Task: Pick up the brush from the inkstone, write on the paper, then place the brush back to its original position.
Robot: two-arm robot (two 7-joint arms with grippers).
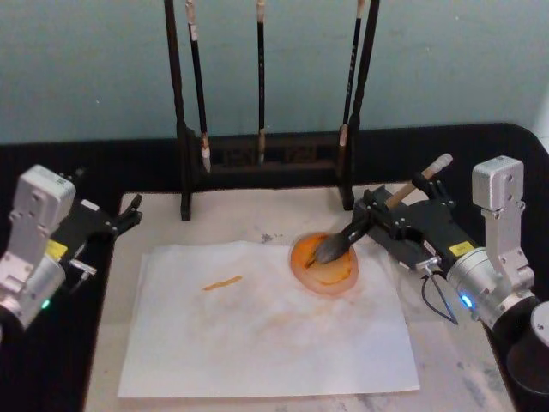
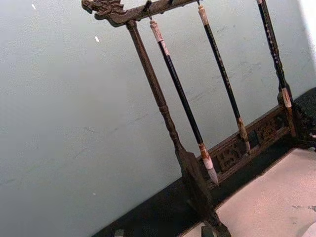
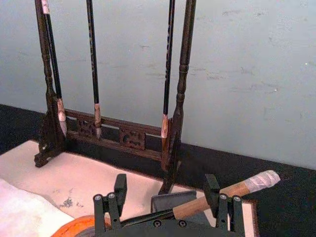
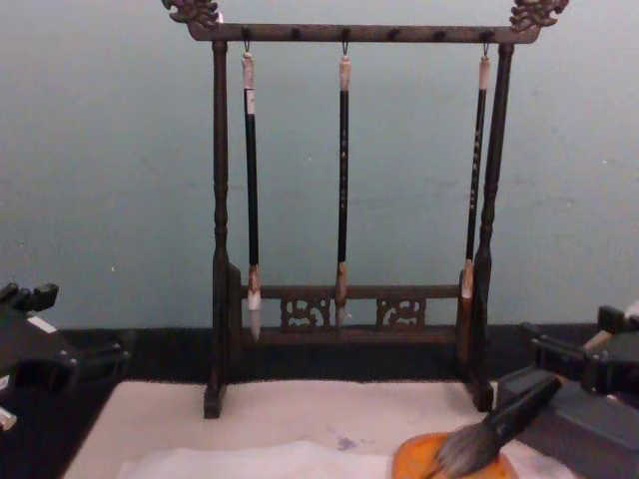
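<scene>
Head view, going left to right: left gripper [image 1: 129,215] sits parked off the mat's left edge, around 9 o'clock from the paper [image 1: 266,322], fingers apart with nothing between them; the paper lies flat on the cream mat [image 1: 159,210] with a short orange stroke [image 1: 222,281] on its left half; at about 2 o'clock from the paper's middle there's an orange dish [image 1: 326,264] on the sheet's top right corner; the brush [image 1: 377,215] slants from its whitish handle end at upper right down to the bristles resting in the dish; right gripper [image 1: 377,213] straddles the handle, fingers on either side, but I can't tell if they're actually clamped.

Chest view gets the whole brush rack [image 4: 349,200] with three thin brushes hanging, top bar included, which the head view cuts off; right wrist view shows the tan handle crossing between the two fingers [image 3: 120,190] up close, over a dark slab [image 3: 173,200].
</scene>
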